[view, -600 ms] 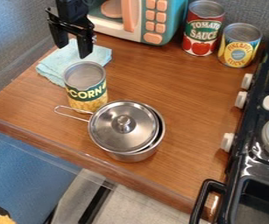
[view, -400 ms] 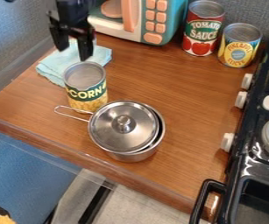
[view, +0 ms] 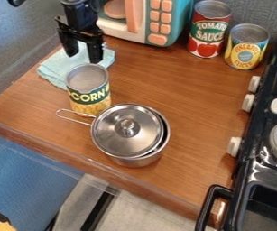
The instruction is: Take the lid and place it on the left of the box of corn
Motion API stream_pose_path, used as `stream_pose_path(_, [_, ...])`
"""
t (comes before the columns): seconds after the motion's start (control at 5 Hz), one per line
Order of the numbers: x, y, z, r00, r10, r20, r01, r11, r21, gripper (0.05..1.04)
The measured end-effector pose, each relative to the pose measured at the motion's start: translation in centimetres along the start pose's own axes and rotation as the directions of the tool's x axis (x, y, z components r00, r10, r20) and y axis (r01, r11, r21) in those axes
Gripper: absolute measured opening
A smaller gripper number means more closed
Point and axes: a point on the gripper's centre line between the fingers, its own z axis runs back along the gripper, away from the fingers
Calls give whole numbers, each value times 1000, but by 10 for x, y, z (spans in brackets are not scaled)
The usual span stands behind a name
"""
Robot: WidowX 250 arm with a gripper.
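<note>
My gripper (view: 84, 55) hangs at the upper left, above the blue cloth and just behind the corn can, its two fingers spread apart with nothing between them. The metal lid (view: 127, 130) with a round knob rests slightly askew on top of the small steel pot (view: 139, 161). The pot's wire handle points left, close by the base of the corn can (view: 89, 90), which stands upright behind and to the left of the pot.
A light blue cloth (view: 57, 67) lies behind the corn. A toy microwave (view: 159, 22), a tomato sauce can (view: 208, 29) and a pineapple can (view: 246, 47) line the back. The black stove (view: 263, 167) borders the counter (view: 182, 85) on the right.
The gripper has shifted a little to the right and slightly downward, and stays open. The lid, pot and corn can have not moved.
</note>
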Motion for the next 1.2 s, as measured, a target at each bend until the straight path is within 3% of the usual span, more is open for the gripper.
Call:
stream_pose_path(0.2, [17, -24, 13, 997, -47, 61, 49, 998, -39, 998])
stream_pose_path(0.4, [28, -59, 44, 981, -142, 135, 149, 988, -44, 998])
stream_pose_path(0.6, [17, -104, 63, 949, -261, 176, 273, 961, -48, 998])
stream_pose_path(0.8, [-1, -125, 66, 930, -316, 186, 330, 942, -51, 998])
stream_pose_path(1.2, [-36, -153, 48, 875, -464, 140, 469, 883, -2, 998])
